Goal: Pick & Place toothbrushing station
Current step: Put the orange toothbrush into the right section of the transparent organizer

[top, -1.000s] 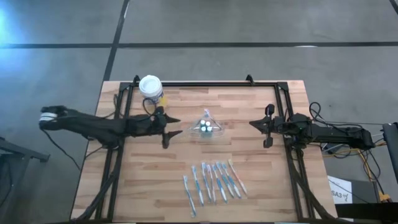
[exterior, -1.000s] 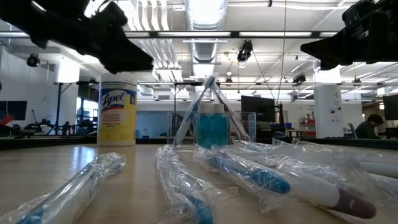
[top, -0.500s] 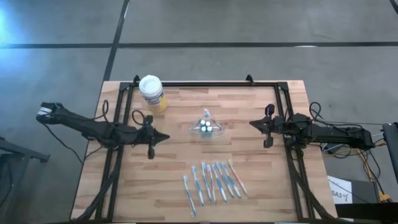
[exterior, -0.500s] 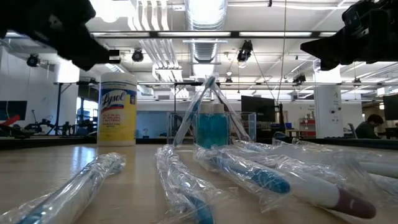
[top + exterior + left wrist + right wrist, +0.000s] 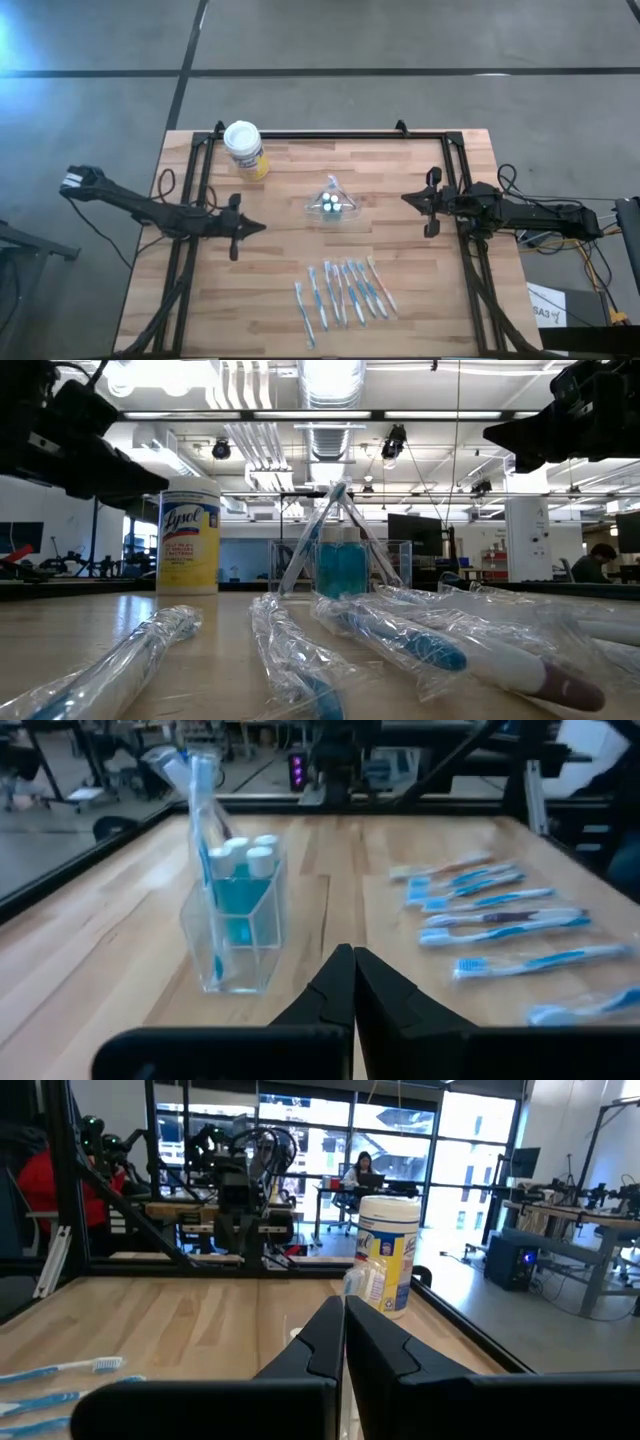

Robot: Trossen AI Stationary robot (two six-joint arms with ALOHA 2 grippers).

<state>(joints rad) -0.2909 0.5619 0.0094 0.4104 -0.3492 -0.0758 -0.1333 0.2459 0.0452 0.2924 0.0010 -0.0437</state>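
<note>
Clear holder (image 5: 332, 204) upright at centre of the high view, two toothbrushes and white-capped pieces inside. Wrapped toothbrushes (image 5: 344, 291) in a row, lower centre. Left gripper (image 5: 251, 227) at left of centre, fingers pressed together, empty. Right gripper (image 5: 408, 199) at right, likewise closed, empty. Likely risks: nudging the light holder over with closed fingers; slipping on crinkly wrappers; snagging two brushes lying close together.
</note>
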